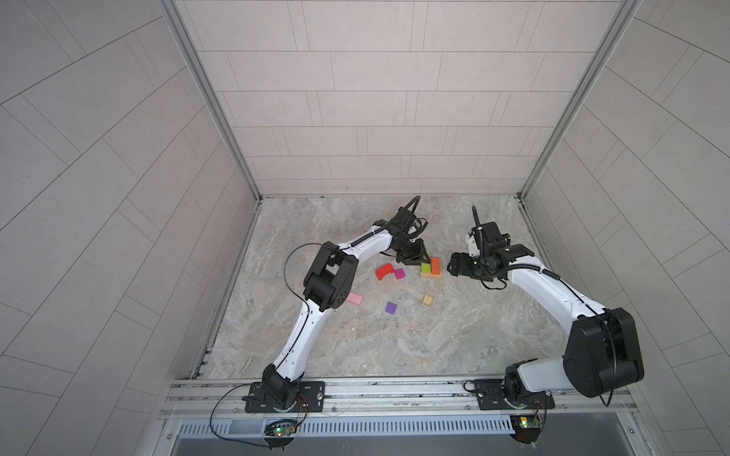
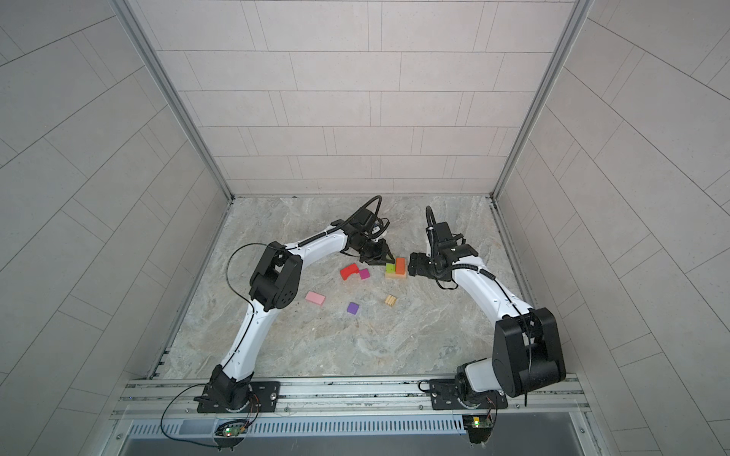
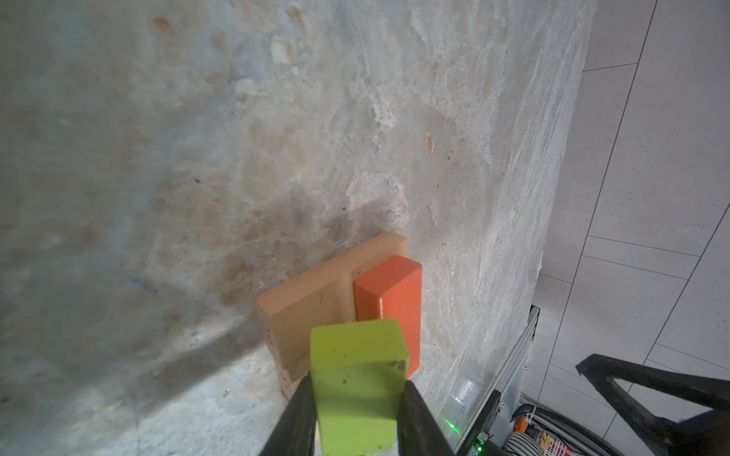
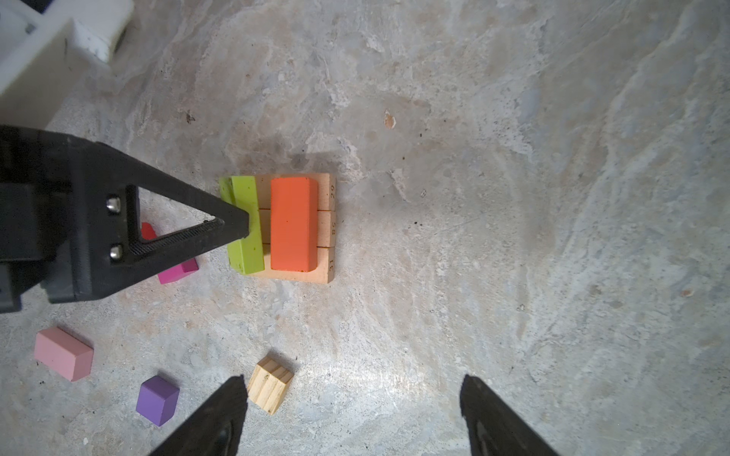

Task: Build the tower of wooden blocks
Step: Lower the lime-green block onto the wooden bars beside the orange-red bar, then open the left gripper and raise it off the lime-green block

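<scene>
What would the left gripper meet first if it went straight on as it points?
Probably the tan base of plain wooden bars, beside the orange rectangular block; the lime green block in the left gripper would touch first. Depth is unclear.

The marbled counter (image 1: 355,347) carries the following items directly. Three tan bars (image 4: 331,225) lie side by side, touching. A red arch (image 1: 384,271) lies just beside a magenta cube (image 1: 399,273). A pink block (image 1: 354,299), a purple cube (image 1: 390,308) and a striped wooden cube (image 1: 428,300) each lie apart.
</scene>
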